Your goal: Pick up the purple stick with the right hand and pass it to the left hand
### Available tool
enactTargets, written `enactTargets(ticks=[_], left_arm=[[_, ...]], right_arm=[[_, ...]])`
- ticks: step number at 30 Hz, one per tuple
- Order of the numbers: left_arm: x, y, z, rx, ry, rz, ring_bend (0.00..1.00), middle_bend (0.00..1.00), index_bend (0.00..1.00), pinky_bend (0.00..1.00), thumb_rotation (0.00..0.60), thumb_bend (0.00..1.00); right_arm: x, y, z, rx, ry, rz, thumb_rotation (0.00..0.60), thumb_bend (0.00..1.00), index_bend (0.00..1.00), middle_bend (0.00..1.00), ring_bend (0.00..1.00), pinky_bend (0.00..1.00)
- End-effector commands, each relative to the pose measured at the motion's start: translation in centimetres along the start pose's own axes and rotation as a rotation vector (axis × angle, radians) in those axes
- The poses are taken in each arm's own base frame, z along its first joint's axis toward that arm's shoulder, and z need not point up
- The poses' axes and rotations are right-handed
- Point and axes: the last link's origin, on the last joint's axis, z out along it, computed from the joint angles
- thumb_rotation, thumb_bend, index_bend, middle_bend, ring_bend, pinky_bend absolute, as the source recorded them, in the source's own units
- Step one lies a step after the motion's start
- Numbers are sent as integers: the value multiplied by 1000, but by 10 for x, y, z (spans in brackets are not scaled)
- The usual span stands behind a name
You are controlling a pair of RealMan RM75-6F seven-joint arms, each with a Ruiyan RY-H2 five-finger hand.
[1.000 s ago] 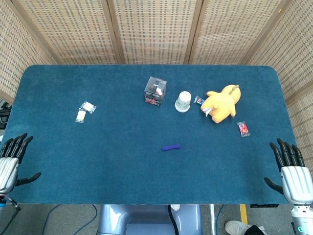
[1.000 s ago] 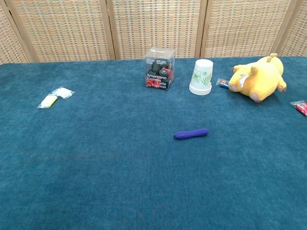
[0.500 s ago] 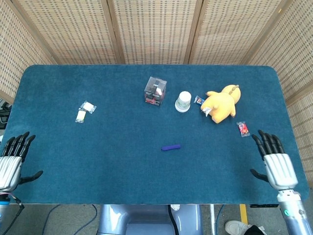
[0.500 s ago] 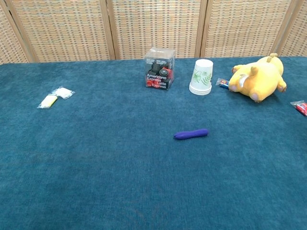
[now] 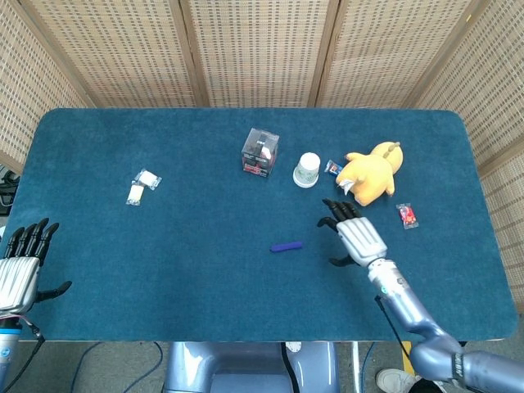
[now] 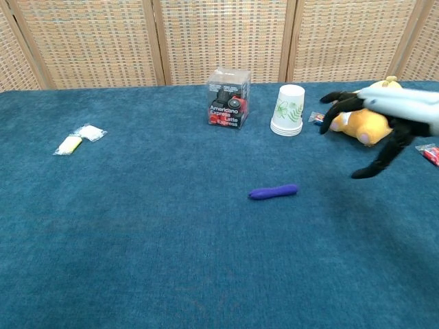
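Note:
The purple stick (image 5: 286,246) (image 6: 273,192) lies flat on the blue table near its middle. My right hand (image 5: 354,234) (image 6: 384,120) hovers above the table a short way to the right of the stick, fingers spread, holding nothing. At the table's near left corner, my left hand (image 5: 20,266) is open with fingers apart and empty. The chest view does not show the left hand.
Behind the stick stand a clear box of coffee capsules (image 5: 259,153) (image 6: 228,97) and an upturned paper cup (image 5: 308,169) (image 6: 288,110). A yellow plush toy (image 5: 370,173) (image 6: 368,122) lies behind the right hand. Small packets (image 5: 141,187) (image 6: 79,138) lie at the left, a red one (image 5: 407,215) at the right.
My right hand has swung in from the near right edge toward the table's middle and now sits close to the stick. The left hand and the stick have stayed put.

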Motion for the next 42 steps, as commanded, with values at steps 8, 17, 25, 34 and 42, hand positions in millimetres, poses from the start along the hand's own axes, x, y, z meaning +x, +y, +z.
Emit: enactTargets(ticks=[8, 17, 25, 34, 42], left_arm=[[-3, 0, 5, 10, -9, 7, 0, 0, 0, 0, 600, 0], [-5, 2, 5, 6, -13, 14, 0, 0, 0, 0, 600, 0], [-5, 2, 5, 9, -11, 17, 0, 0, 0, 0, 600, 0], [-5, 2, 5, 9, -12, 17, 0, 0, 0, 0, 600, 0], [-5, 2, 6, 10, -13, 14, 0, 0, 0, 0, 600, 0]], right_arm=[[-41, -19, 37, -36, -81, -21, 600, 398, 384, 0, 0, 0], [-60, -35, 51, -24, -86, -8, 600, 446, 434, 0, 0, 0], [-67, -45, 59, -25, -83, -14, 600, 463, 445, 0, 0, 0], [-73, -46, 66, -56, -88, -24, 600, 507, 463, 0, 0, 0], [-75, -47, 67, -60, -100, -29, 600, 514, 491, 0, 0, 0]])
